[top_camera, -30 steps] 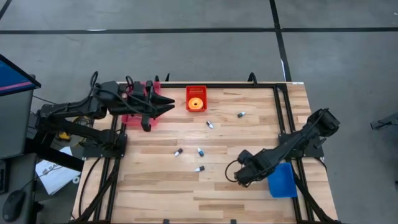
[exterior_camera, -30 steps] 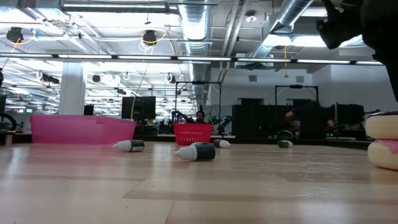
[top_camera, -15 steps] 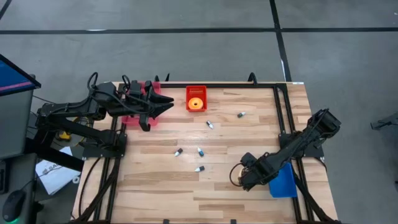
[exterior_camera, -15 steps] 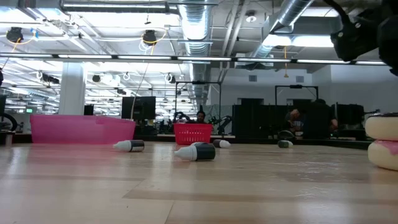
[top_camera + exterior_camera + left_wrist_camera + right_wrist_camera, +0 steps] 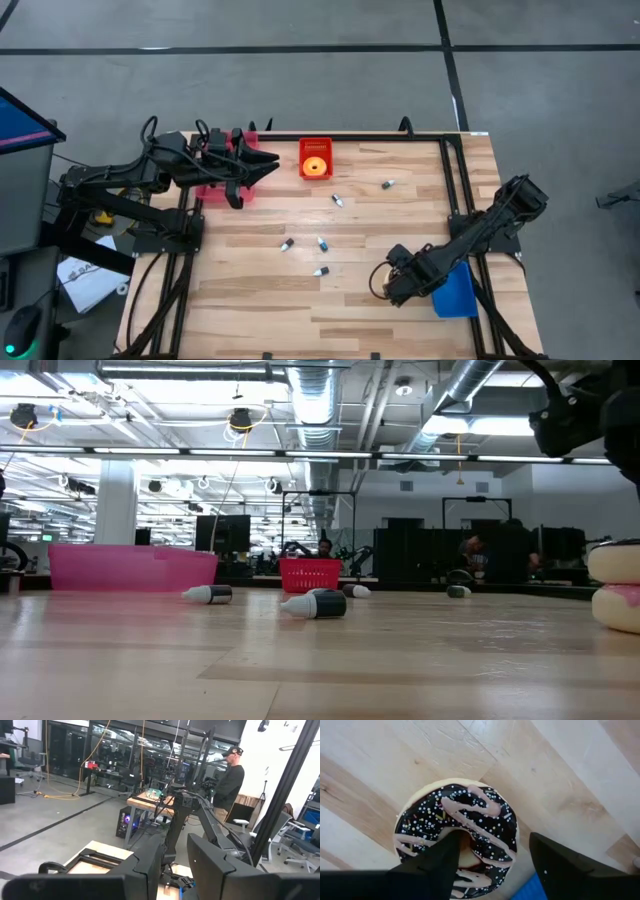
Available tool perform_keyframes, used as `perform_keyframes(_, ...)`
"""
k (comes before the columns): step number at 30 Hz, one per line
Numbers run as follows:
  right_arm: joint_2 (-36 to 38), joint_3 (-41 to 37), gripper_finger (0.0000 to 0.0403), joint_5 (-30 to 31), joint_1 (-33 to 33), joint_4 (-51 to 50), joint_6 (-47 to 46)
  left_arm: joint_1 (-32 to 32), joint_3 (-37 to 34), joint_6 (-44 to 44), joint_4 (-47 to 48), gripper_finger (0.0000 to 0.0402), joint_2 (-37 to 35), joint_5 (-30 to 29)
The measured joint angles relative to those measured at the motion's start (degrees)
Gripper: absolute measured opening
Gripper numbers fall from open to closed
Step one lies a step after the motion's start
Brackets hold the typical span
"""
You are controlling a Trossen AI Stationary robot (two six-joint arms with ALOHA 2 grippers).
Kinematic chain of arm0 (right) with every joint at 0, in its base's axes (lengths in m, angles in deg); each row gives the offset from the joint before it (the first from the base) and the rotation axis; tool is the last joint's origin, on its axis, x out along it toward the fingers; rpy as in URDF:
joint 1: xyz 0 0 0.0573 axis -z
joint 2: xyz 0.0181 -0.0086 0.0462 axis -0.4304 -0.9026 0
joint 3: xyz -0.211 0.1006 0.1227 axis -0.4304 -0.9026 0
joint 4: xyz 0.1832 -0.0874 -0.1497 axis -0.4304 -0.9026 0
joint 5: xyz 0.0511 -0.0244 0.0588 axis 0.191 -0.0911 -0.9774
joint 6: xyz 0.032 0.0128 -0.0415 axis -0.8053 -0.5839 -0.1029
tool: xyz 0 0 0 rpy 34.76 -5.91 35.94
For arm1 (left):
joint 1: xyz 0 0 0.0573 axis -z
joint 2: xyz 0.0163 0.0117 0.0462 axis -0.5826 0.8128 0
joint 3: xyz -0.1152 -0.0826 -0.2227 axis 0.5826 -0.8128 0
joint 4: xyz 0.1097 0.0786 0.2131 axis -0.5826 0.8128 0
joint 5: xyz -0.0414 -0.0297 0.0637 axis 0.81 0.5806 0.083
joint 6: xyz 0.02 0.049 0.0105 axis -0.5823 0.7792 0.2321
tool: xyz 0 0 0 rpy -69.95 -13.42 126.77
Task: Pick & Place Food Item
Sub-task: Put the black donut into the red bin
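Right end effector [image 5: 393,290] sits low over the wooden surface [image 5: 340,320] at about five o'clock in the high view, just beside the blue tray [image 5: 455,292]. Its fingers [image 5: 440,857] stand apart around a chocolate-frosted donut [image 5: 457,837] with pink drizzle and sprinkles — one finger in the hole, the other outside the rim, not yet pressed against it. The donut lies flat on another, pink-frosted donut. Left end effector [image 5: 262,167] hangs at about eleven o'clock over the pink bin [image 5: 215,188], fingers slightly apart and holding nothing. A red basket [image 5: 315,159] at twelve o'clock holds an orange donut [image 5: 315,166] — small bottles [image 5: 322,243] lie scattered mid-surface.
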Motion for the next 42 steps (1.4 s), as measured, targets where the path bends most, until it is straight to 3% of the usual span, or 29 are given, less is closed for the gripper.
perform_keyframes(11, 0.0, 0.0, 0.0174, 1.4, 0.0, 0.2, 0.2, 0.0, 0.0, 0.1, 0.1, 0.0092, 0.0, -0.1)
perform_keyframes(26, -0.5, 0.0, 0.0212, 2.3, 0.0, 1.8, -0.6, 0.0, 0.0, -0.2, 0.1, 0.0092, 0.0, 0.0)
perform_keyframes(42, -0.5, 0.0, 0.0119, 2.1, 0.0, 1.6, -0.9, 0.0, 0.0, -0.5, 0.1, 0.0092, 0.0, 0.0)
